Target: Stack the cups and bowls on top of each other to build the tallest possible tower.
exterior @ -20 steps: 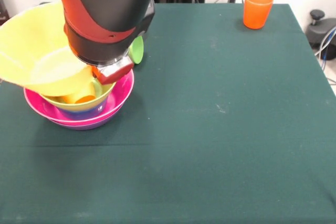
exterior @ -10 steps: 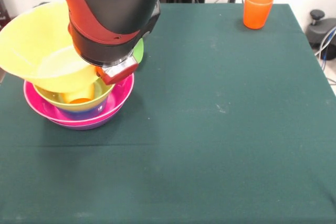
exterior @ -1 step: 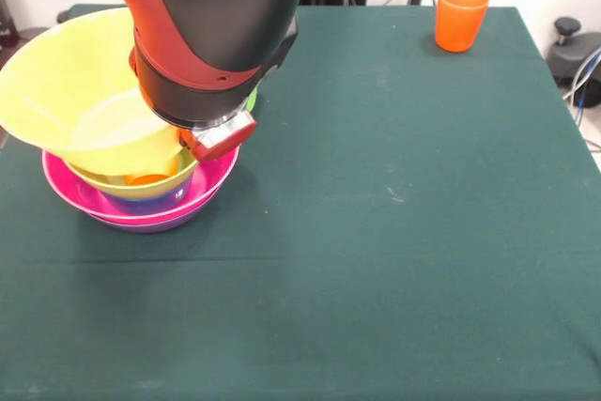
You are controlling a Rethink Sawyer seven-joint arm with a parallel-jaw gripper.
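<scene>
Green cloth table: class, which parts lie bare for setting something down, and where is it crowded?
Bare: the whole near half of the green cloth table and the stretch between the pile and the orange plastic cup at the far right corner. Crowded: the left, where the arm tilts a yellow plastic bowl over the pink-rimmed pile of bowls.

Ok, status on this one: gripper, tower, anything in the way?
Gripper hidden behind the arm, state unclear. Yellow bowl tilted over the tower, not seated. Orange cup stands apart at the far corner; nothing blocking.

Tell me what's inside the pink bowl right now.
The pink bowl holds a blue bowl, then a light green bowl with a yellow-orange cup in it. A tilted yellow bowl and the arm cover the rest.
</scene>
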